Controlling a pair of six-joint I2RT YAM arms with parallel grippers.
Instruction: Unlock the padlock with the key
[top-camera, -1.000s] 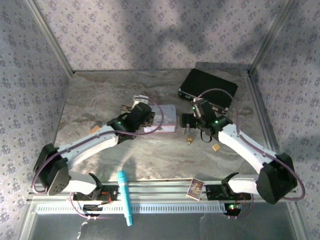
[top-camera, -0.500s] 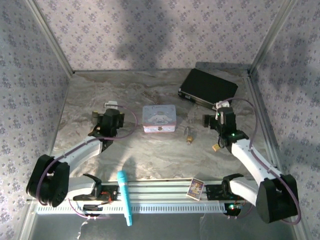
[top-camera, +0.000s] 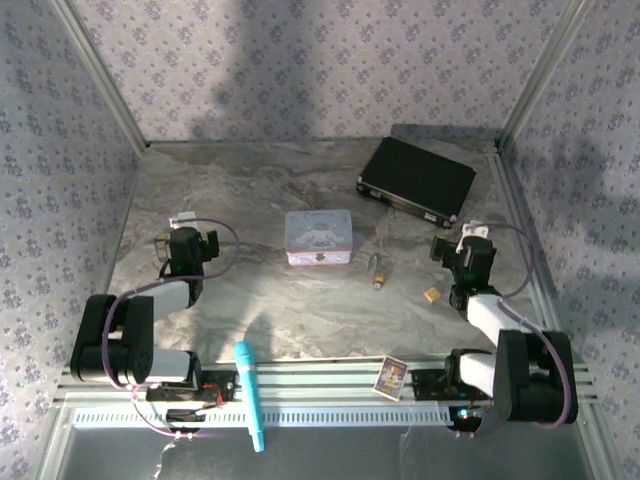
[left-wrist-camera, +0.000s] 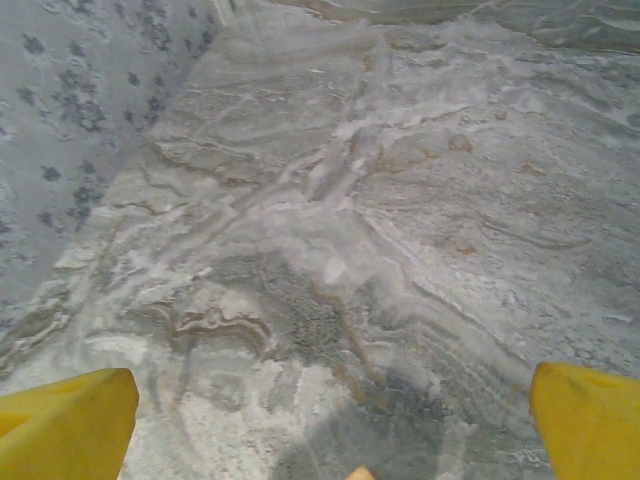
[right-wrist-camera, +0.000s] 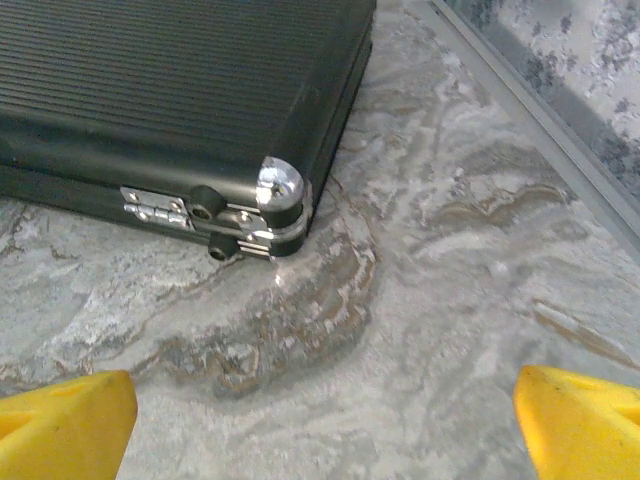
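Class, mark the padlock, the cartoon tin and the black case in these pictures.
padlock (top-camera: 378, 276), top external view, near its middle.
cartoon tin (top-camera: 319, 236), top external view, middle of its lid.
black case (right-wrist-camera: 180, 80), right wrist view, on its ribbed top.

Grey-and-tan marbled tabletop (top-camera: 300, 320), pastel rectangular cartoon tin (top-camera: 319, 238) at frame centre, tiny brass-gold padlock with silvery shackle (top-camera: 378, 274) just right of it, small pale tan block (top-camera: 432, 295) further right, flat black ribbed case with chrome corners (top-camera: 417, 179) in the upper right
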